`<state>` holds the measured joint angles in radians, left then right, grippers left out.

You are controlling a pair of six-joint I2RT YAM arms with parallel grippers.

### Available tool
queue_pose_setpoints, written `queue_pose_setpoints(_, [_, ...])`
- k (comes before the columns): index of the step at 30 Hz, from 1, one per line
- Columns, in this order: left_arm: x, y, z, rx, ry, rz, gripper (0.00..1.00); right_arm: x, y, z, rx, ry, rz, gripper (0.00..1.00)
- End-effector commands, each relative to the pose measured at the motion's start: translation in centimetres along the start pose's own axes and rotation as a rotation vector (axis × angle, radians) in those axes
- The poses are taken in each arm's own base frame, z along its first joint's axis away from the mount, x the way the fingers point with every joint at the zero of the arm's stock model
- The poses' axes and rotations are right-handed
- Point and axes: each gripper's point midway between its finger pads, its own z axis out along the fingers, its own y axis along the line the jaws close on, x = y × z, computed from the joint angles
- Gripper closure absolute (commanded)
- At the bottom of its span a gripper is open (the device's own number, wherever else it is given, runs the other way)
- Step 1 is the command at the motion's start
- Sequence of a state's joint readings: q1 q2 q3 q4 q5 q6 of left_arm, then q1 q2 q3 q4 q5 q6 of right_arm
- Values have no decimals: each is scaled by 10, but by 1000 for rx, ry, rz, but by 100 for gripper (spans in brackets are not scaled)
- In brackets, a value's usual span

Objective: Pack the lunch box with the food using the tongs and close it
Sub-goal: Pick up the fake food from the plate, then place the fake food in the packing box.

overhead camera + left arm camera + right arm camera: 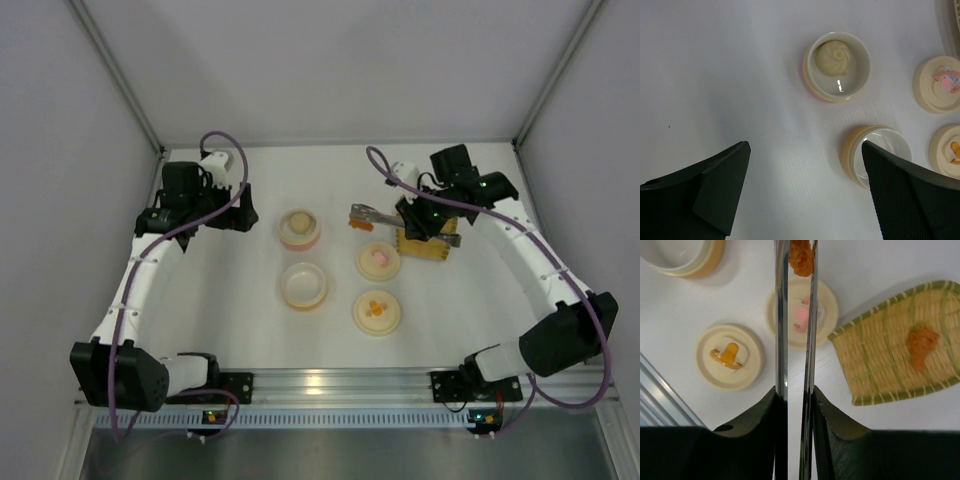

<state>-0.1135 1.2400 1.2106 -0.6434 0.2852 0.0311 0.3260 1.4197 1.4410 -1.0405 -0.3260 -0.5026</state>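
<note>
While the right gripper, partly closed, squeezes the tongs, their tips pinch an orange chunk over a lid beside the tray, near the middle of the table — mid-transfer; next, likely a level carry to the empty bowl; left gripper wide open, holding nothing

Tongs are clamped in the right gripper, an orange chunk is pinched at their tips, and a second chunk is seen on the woven tray.
</note>
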Motion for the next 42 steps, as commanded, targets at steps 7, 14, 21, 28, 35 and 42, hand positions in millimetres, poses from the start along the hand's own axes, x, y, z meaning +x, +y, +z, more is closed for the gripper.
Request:
queue_pose_setpoints(7, [-12,28,-10,-3,-46,-149,2,-45,111,14,-183,-75,-156,100])
queue_pose_setpoints(14, [-9,32,-11,-20,-47,-150,2,-50,158,46,-249,-45,-226,100])
queue_pose_setpoints(21, [-7,34,-12,-29,-43,-141,2,-47,167,75,-254,30,-218,100])
queue_pose_setpoints(28, [-6,33,-11,-26,-43,-132,2,-44,162,87,-222,61,-206,100])
queue_pose_setpoints(35, [-8,34,-10,-22,-44,-129,2,-37,165,92,-207,86,-232,100])
queue_pose_setpoints(42, [-7,35,-10,-24,-43,-126,2,-32,169,96,-205,109,-254,100])
